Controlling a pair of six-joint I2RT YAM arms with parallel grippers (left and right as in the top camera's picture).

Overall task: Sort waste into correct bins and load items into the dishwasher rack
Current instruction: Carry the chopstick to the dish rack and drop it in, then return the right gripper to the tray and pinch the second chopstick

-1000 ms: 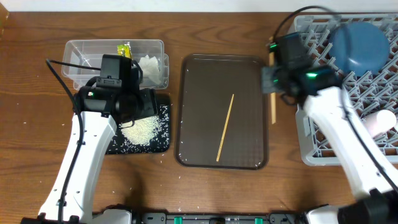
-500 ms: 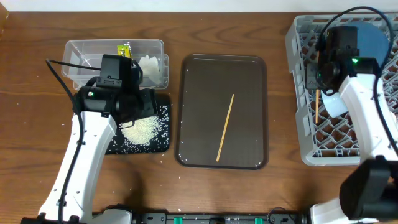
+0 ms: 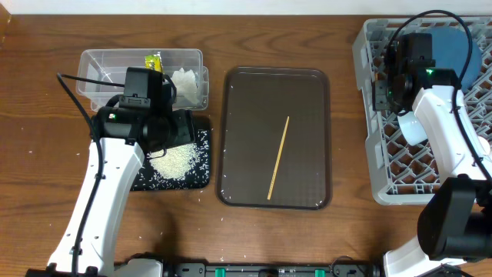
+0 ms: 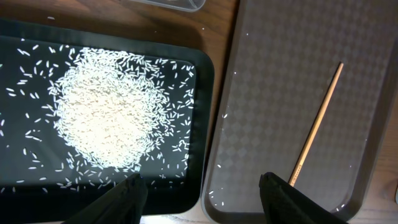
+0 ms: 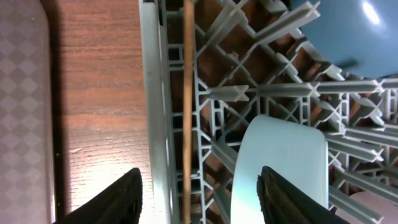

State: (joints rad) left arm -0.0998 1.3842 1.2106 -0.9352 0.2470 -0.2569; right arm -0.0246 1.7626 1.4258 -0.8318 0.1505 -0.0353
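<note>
Right wrist shows my right gripper (image 5: 199,177) with fingers apart above the rack (image 5: 152,93), a chopstick (image 5: 186,93) lying just inside its wall beside the bowl (image 5: 280,162). My left gripper (image 4: 200,186), far from the rack, also gapes.

Overhead, my right arm (image 3: 442,127) covers the left side of the blue plate (image 3: 457,46), and the rack (image 3: 369,161) runs off the right edge. From my right wrist, the chopstick (image 5: 187,93) leaves top and bottom edges; the bowl (image 5: 280,162) is cut off below. My left arm (image 3: 115,169) hides the upper part of the black tray (image 3: 201,165).
</note>
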